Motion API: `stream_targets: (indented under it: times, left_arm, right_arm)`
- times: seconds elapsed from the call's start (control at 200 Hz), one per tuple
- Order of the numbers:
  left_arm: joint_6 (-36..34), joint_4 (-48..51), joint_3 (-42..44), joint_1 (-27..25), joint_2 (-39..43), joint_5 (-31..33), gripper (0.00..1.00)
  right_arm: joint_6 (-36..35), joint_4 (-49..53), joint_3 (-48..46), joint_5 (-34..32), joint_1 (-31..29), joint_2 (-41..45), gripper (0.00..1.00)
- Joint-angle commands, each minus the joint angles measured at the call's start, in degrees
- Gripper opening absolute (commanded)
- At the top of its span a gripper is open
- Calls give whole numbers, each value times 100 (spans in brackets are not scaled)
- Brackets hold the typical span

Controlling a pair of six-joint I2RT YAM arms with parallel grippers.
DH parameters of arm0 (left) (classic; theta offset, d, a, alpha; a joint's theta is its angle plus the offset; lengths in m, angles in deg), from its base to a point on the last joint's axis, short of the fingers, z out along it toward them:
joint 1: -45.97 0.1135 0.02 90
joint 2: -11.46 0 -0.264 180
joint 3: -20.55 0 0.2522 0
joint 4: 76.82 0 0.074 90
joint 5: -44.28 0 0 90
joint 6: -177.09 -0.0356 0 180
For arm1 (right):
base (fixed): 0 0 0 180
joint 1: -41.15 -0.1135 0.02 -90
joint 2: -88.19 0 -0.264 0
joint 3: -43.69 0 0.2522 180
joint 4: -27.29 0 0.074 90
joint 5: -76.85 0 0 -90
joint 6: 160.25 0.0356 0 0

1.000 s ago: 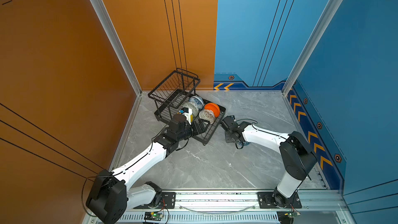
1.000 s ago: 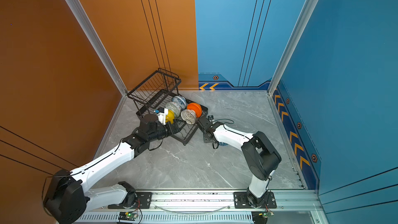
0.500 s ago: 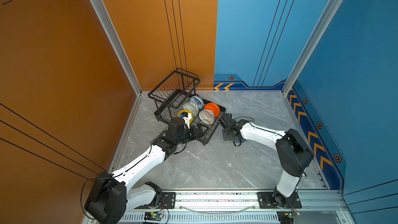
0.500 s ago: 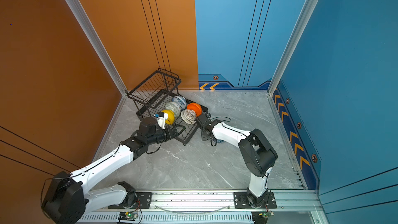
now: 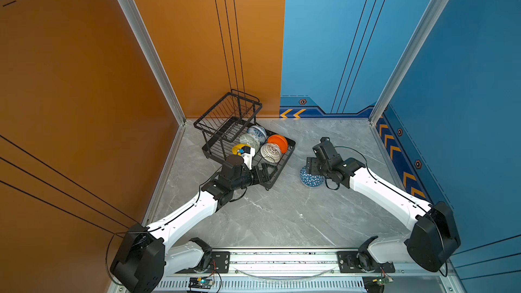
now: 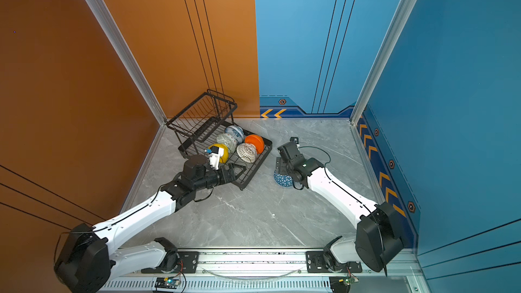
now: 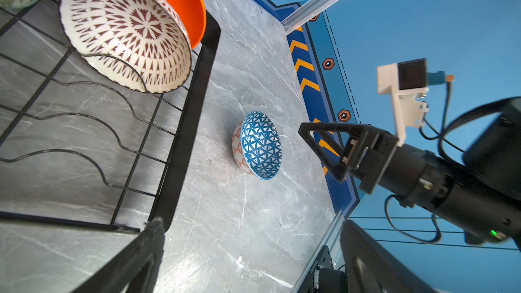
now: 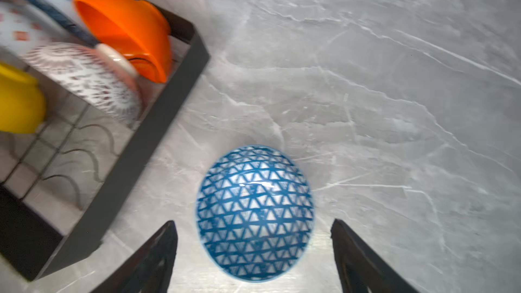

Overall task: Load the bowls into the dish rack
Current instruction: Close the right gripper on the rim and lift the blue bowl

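The blue triangle bowl (image 8: 255, 215) sits on the surface (image 8: 366, 80) right of the dish rack (image 8: 158, 125), low centre in the right wrist view. The right gripper (image 8: 253, 222) hovers above it, spread wide, not touching. The left gripper (image 5: 267, 171) gapes empty. The bowl looks glazed, slippery and chippable, so I'd pinch its rim. Only the left wrist view shows its orange-patterned outside.

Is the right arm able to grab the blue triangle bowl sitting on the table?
Probably yes: the right gripper is open right by the blue triangle bowl, with nothing between them.
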Motion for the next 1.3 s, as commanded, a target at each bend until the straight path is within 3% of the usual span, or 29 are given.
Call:
stream_targets:
  times: [0.0, 0.355, 0.45, 0.826, 1.046, 1.296]
  left_arm:
    - [-218, -178, 41, -122, 45, -63, 98]
    - [-247, -289, -128, -413, -298, -37, 98]
    - [-234, -288, -131, -402, -306, 1, 98]
    - [-176, -247, -130, -302, -368, 44, 98]
    - [-169, -109, -131, -120, -259, 64, 98]
    - [17, -76, 104, 198, -67, -26, 98]
  right_arm:
    - [74, 14, -505, 623, 418, 1, 82]
    - [166, -585, -866, 1587, 1061, -511, 66]
    - [149, -706, -813, 1611, 1064, -738, 63]
    - [96, -948, -621, 1675, 1036, -1315, 36]
    - [-8, -841, -427, 1215, 894, -1391, 16]
    - [-255, -511, -16, 30, 419, -1283, 1]
